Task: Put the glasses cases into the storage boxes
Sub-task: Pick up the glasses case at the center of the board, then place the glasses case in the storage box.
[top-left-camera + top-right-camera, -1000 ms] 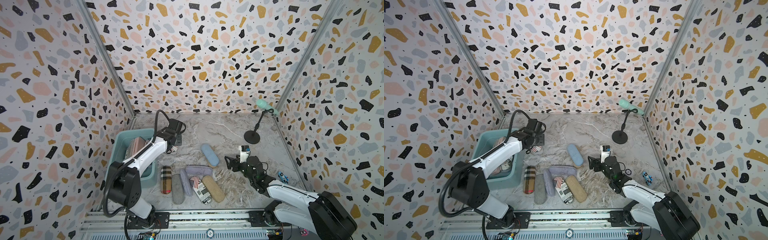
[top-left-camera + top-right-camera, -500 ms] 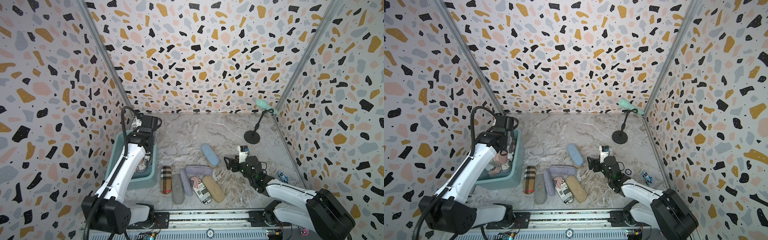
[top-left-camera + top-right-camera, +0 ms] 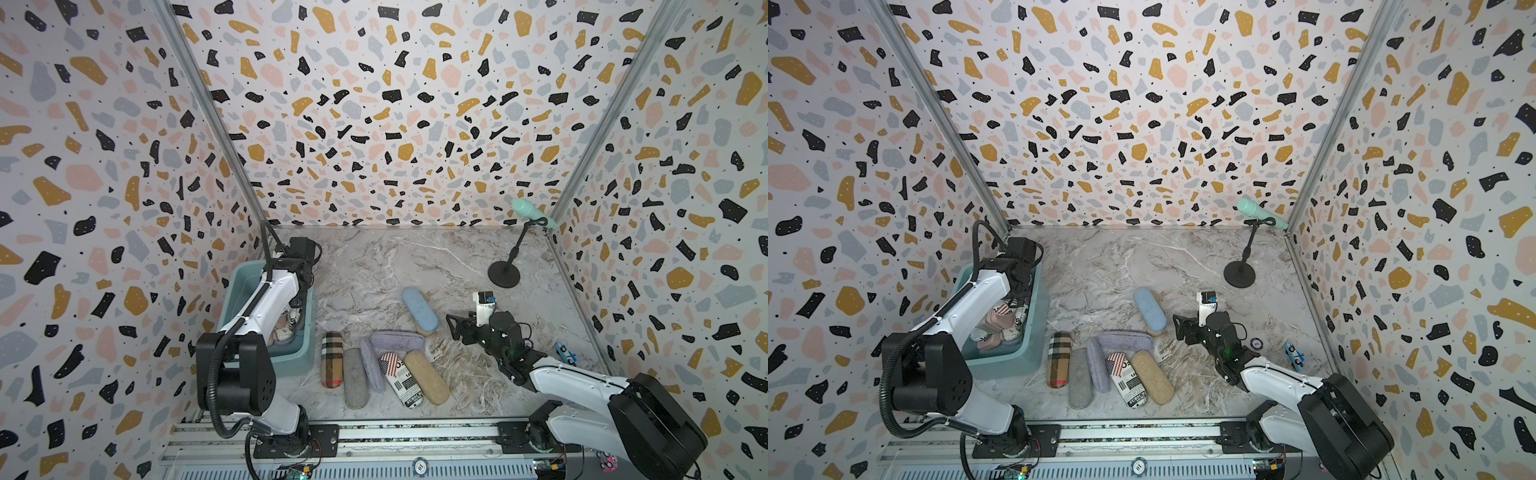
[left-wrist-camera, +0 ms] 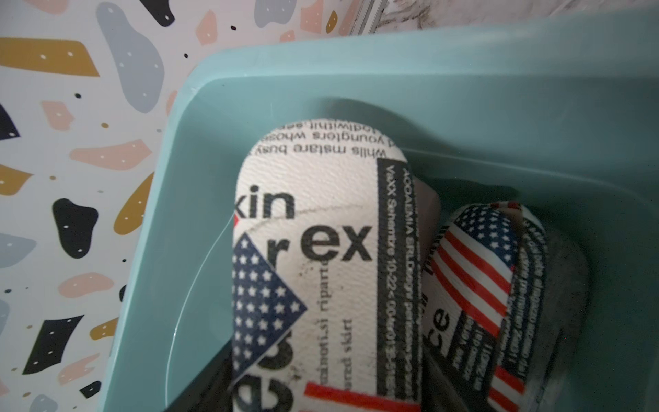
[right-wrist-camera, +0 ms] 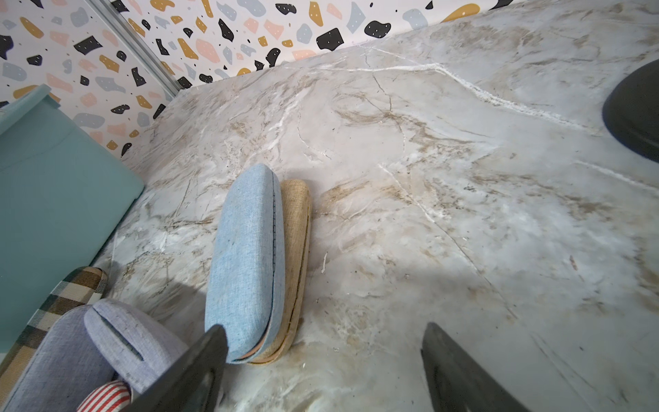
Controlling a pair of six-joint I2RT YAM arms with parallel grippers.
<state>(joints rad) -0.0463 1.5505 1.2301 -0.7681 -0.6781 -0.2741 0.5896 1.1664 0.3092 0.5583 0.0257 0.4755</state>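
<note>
Operator: Storage box (image 3: pixel 291 360) first. In a top view it sits on the table (image 3: pixel 395 266) on the left arm's side, with several glasses cases (image 3: pixel 1000 320) inside. The left pincer (image 3: pixel 1020 296) hangs down into it.

Checker: And outside it?

Operator: There is a cluster just beside the box: plaid case (image 3: pixel 332 359), grey case (image 3: pixel 355 378) and four more. The light blue case (image 3: pixel 419 309) lies apart from them. The right pincer (image 3: pixel 454 328) is near its end.

Checker: Left wrist?

Operator: A newsprint case (image 4: pixel 321 249) lies inside the box between the dark fingers (image 4: pixel 207 388), next to a second flag case (image 4: pixel 481 285). I cannot tell whether the left pincer pinches it or merely flanks it.

Checker: Risk there?

Operator: If the arm lifts while gripping, the case comes out with it.

Checker: Right wrist?

Operator: The right pincer is spread wide, with only bare table between its tips. The light blue case overlaps a tan case (image 5: pixel 296 249), and its end is just beside one finger (image 5: pixel 199 367).

Checker: So closing from here would catch only the tip, or both cases at once. Either could slip and drop short of the box.
</note>
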